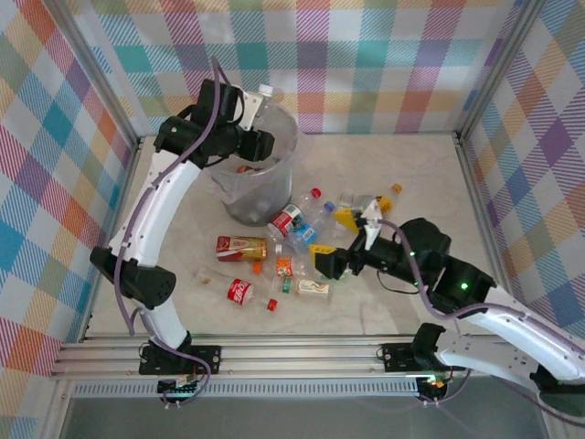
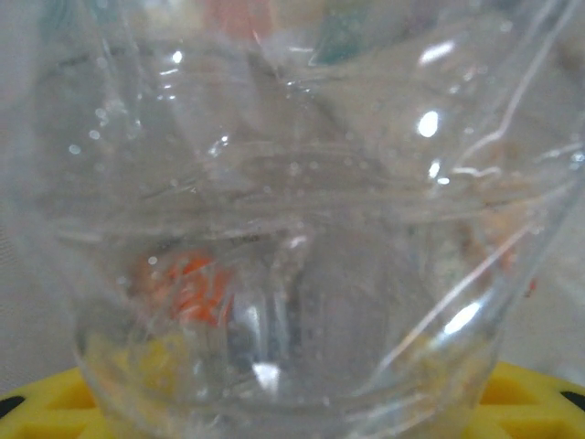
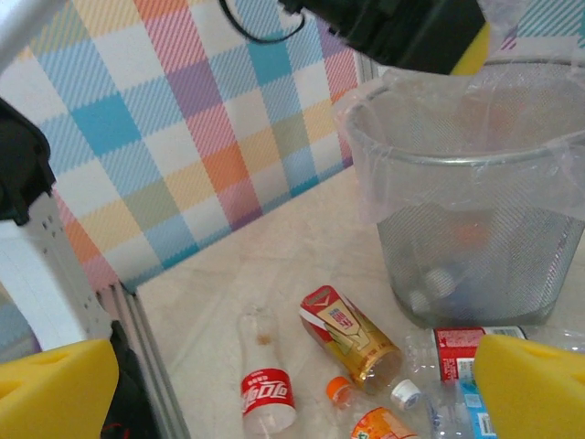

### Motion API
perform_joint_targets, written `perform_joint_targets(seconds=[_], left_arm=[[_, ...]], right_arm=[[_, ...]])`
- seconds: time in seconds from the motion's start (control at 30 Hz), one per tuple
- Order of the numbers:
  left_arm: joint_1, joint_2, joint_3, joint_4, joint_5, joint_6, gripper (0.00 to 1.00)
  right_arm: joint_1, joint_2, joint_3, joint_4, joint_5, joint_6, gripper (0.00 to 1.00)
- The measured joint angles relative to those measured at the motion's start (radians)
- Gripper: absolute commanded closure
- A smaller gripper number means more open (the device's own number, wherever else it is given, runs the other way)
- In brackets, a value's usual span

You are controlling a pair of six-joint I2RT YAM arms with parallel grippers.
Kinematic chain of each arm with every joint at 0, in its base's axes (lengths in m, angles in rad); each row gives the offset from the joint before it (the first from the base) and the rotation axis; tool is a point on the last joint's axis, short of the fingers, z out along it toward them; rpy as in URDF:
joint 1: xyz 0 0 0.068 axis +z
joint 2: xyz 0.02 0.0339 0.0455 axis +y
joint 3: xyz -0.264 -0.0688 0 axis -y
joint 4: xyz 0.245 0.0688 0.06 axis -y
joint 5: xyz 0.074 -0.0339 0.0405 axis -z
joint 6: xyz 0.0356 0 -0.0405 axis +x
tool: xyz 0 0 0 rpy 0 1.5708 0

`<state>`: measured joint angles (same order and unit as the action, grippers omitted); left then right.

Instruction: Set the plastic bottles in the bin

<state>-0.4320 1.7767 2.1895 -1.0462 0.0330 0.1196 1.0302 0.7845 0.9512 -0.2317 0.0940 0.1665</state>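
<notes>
My left gripper (image 1: 253, 110) hangs over the bin (image 1: 239, 203) and is shut on a clear plastic bottle (image 1: 262, 95) with a white cap. In the left wrist view that bottle (image 2: 302, 201) sits right against the lens, between the yellow fingers (image 2: 37, 402). My right gripper (image 1: 331, 262) stands open high over the table, nothing between its yellow pads (image 3: 55, 389). Below it lie a Coke-labelled bottle (image 3: 268, 398), a red-and-gold bottle (image 3: 350, 343) and an orange-capped one (image 3: 340, 391). The bin (image 3: 475, 247) holds several bottles seen dimly through its wall.
More bottles lie scattered right of the bin: a red-labelled one (image 1: 286, 220), a blue-labelled one (image 1: 302, 236), a white-green one (image 1: 313, 288). Some have coloured caps (image 1: 315, 193). Checked walls and metal rails (image 1: 137, 183) close the table in.
</notes>
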Motion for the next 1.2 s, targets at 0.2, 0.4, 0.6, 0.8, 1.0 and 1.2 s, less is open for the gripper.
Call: perform_joint_targets(seconds=[0.2,0.4,0.6,0.8,1.0,1.2], left_arm=[[0.056,0.097,0.028,-0.004,-0.026,0.026,0.42],[0.092,0.205,0.051,-0.032,-0.040,0.032,0.41],[0.095,0.267,0.051,-0.060,-0.088,0.035,0.41],[0.095,0.309,0.051,-0.092,-0.124,0.035,0.40],[0.095,0.336,0.051,-0.112,-0.153,0.034,0.39],[0.097,0.368,0.051,-0.145,-0.172,0.023,0.37]], right_arm=[[0.089,0.059,0.018,0.002,0.146,-0.065,0.00],[0.096,0.067,0.039,0.001,0.191,-0.076,0.00],[0.096,0.066,0.039,-0.024,0.208,-0.076,0.00],[0.096,0.061,0.040,-0.032,0.213,-0.075,0.00],[0.096,0.053,0.040,-0.041,0.213,-0.074,0.00],[0.096,0.048,0.040,-0.053,0.225,-0.074,0.00]])
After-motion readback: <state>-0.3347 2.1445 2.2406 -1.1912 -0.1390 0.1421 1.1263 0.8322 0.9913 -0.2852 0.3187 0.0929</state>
